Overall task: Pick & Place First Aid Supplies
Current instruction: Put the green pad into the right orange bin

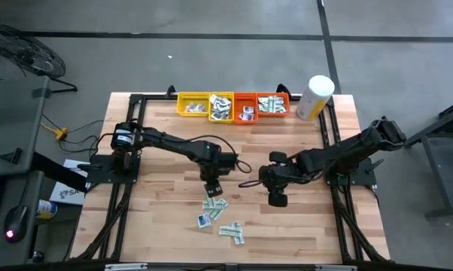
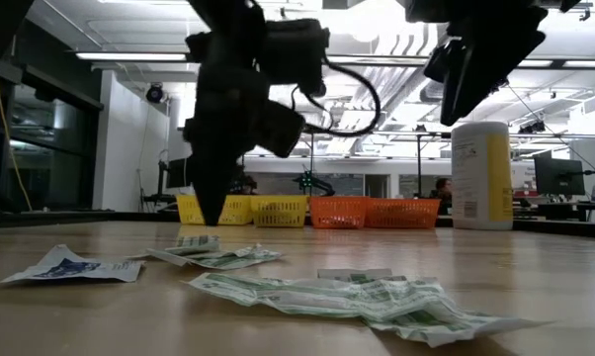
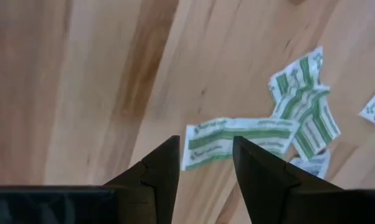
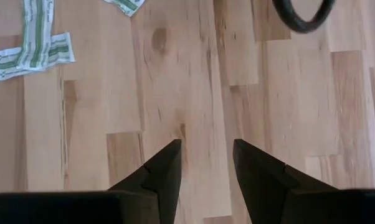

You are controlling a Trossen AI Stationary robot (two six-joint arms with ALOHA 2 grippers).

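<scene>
Two arms over a wooden table, read left to right across the overhead frame. Left gripper, centre-left of frame: jaws open, nothing held, poised just above the nearest white-and-green packet, which in the wrist frame lies between and just beyond the fingertips, its long axis crosswise to the finger gap. Loose packets, lower centre of frame: a small scatter, flat on the wood, strips pointing various ways, some overlapping. Right gripper, centre-right: jaws open, empty, over bare wood, waiting. Trays, top centre: yellow and orange, already holding some packets. Step judged: approach for pickup; next move calls for descent and a clean pinch on one strip.
</scene>
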